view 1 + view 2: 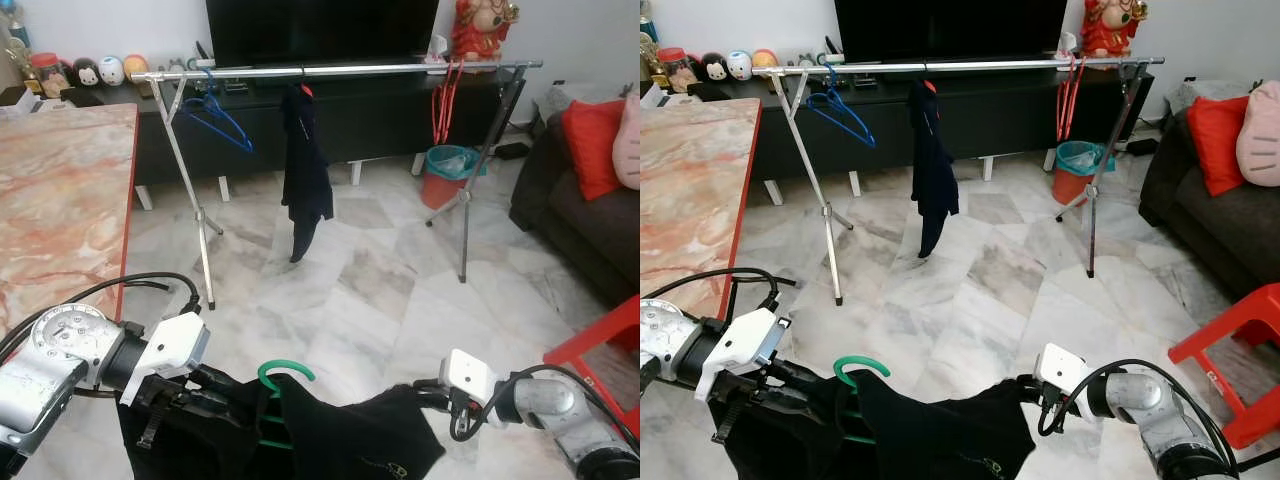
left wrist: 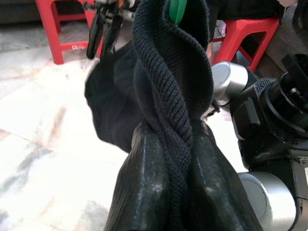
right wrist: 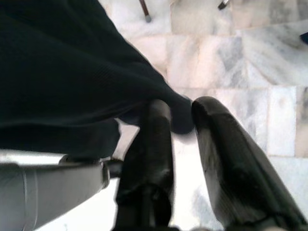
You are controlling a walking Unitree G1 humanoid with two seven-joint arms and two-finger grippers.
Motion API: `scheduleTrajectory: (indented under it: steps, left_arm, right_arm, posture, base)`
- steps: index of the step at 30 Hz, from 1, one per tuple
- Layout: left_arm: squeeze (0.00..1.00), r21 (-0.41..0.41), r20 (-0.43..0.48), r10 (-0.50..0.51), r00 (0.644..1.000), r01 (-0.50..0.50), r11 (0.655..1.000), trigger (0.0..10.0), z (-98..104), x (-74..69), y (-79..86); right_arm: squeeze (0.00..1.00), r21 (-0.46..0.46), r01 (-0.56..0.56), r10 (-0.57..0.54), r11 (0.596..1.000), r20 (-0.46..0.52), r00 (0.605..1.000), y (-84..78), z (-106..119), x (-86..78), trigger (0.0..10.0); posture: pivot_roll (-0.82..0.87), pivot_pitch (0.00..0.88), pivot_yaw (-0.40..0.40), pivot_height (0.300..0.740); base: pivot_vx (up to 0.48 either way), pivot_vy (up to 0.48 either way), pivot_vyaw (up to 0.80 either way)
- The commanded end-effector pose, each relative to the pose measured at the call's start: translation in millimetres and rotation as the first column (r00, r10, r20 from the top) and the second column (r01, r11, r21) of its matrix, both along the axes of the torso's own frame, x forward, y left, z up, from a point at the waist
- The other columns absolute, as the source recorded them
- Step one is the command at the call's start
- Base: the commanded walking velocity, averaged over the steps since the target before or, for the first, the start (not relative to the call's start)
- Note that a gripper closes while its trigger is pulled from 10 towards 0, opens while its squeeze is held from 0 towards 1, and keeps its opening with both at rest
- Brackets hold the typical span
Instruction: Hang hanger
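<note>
Both grippers pinch black knit garment (image 1: 340,440) on green plastic hanger (image 1: 283,375): left gripper (image 2: 175,159), right gripper (image 3: 180,118); thin edge grip, cloth could be dropped en route to silver metal rail (image 1: 340,70).

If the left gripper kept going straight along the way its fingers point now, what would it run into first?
Probably the right gripper. The left gripper, shut on the black garment draped on the green hanger, points across the robot's front toward it, with a red stool beyond. Depth is unclear.

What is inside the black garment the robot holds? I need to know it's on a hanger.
A green hanger: its hook pokes above the black garment. The garment covers its shoulders.
</note>
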State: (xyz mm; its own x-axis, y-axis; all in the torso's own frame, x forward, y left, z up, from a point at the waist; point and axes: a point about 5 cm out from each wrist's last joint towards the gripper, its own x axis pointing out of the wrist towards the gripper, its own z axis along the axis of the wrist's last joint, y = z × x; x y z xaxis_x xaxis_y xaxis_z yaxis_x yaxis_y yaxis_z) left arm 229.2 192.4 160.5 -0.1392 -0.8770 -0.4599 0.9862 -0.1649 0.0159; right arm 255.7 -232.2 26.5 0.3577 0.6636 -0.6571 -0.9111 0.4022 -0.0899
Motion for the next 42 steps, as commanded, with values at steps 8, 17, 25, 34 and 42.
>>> scheduleTrajectory:
  steps: [8, 17, 25, 34, 42]
  left_arm:
    - [0.00, 0.029, 0.008, 0.042, 0.999, -0.043, 0.999, 10.0, -11.3, 5.5, 4.5]
    - [0.00, 0.066, 0.158, 0.415, 0.896, -0.429, 0.901, 10.0, -43.9, 41.1, 3.4]
    - [0.00, -0.041, 0.143, 0.622, 0.770, -0.623, 0.781, 10.0, -49.0, 58.6, -22.7]
    - [0.00, -0.209, 0.055, 0.681, 0.730, -0.659, 0.723, 10.0, -20.9, 66.7, -69.1]
    - [0.00, -0.296, -0.026, 0.690, 0.723, -0.665, 0.686, 10.0, -4.8, 68.4, -96.4]
  right_arm:
    - [1.00, -0.009, -0.003, 0.003, 1.000, 0.000, 1.000, -12.2, 9.3, -0.4, 10.0]
    - [1.00, 0.175, 0.230, -0.270, 0.957, 0.256, 0.928, -11.5, 35.5, 25.3, 10.0]
    - [1.00, 0.317, 0.329, -0.429, 0.890, 0.336, 0.838, 9.1, 34.4, 26.1, 10.0]
    - [0.00, 0.276, 0.436, -0.516, 0.857, 0.432, 0.740, 27.5, 20.8, 26.7, 10.0]
    - [0.00, 0.308, 0.414, -0.507, 0.857, 0.355, 0.785, 53.0, 3.4, 15.9, 10.0]
  posture:
    - [0.02, 0.000, -0.025, 0.740]
    - [0.01, 0.000, -0.022, 0.740]
    - [-0.01, 0.000, -0.024, 0.740]
    - [0.00, 0.000, -0.030, 0.740]
    - [0.00, 0.000, -0.024, 0.740]
  base:
    - [0.000, 0.000, 0.00]
    - [0.000, 0.000, 0.00]
    - [0.000, 0.000, 0.00]
    - [0.000, 0.000, 0.00]
    - [0.000, 0.000, 0.00]
